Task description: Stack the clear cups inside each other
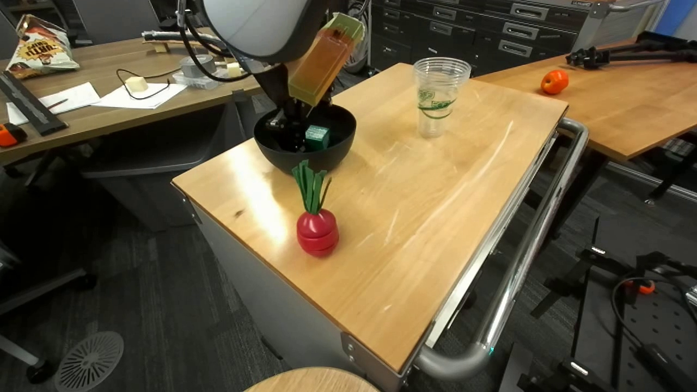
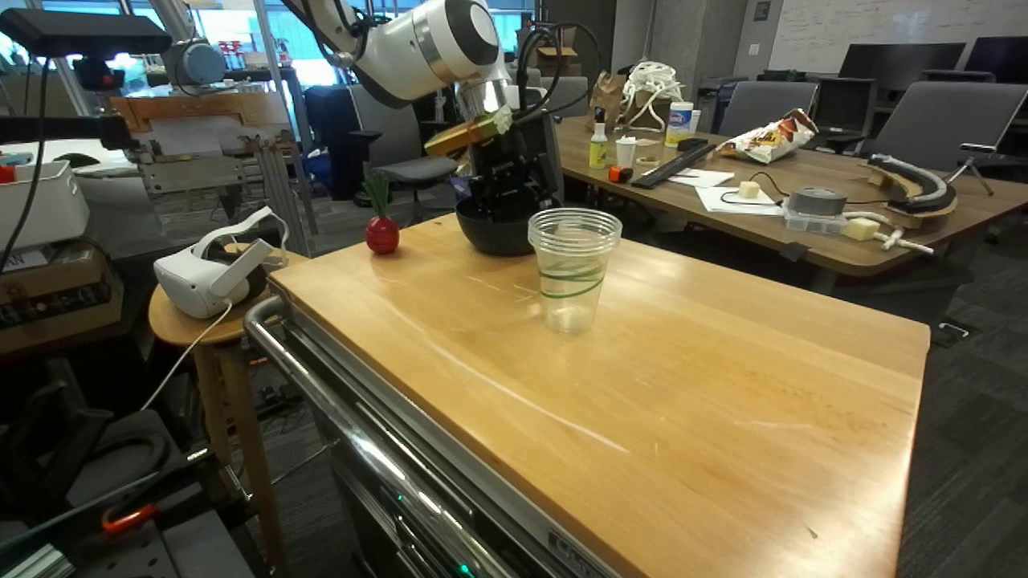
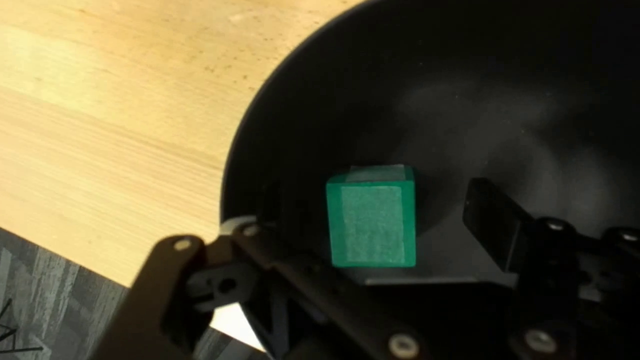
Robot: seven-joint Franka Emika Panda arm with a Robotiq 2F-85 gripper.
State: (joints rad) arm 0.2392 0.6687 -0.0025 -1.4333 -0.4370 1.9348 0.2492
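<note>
The clear cups (image 2: 572, 271) stand nested in one upright stack near the middle of the surface (image 2: 723, 417), well in from its edges, the long axis vertical, wide rims pointing up. By the edge opposite the metal handle (image 1: 531, 245), the tool (image 3: 369, 222) is inside the black bowl (image 1: 333, 158), fingers apart around a green block (image 3: 371, 226), with gaps at both sides.

Your arm (image 2: 401, 52) is white and rounded, with dark caps (image 2: 472, 32) and a silvery band (image 2: 434, 56); black cables (image 1: 220, 79) loop off it. At your wrist (image 2: 484, 98) sits an amber-and-green block (image 1: 321, 68). Your black, jointed gripper (image 3: 378, 220) shows pale round screws (image 3: 404, 346).
</note>
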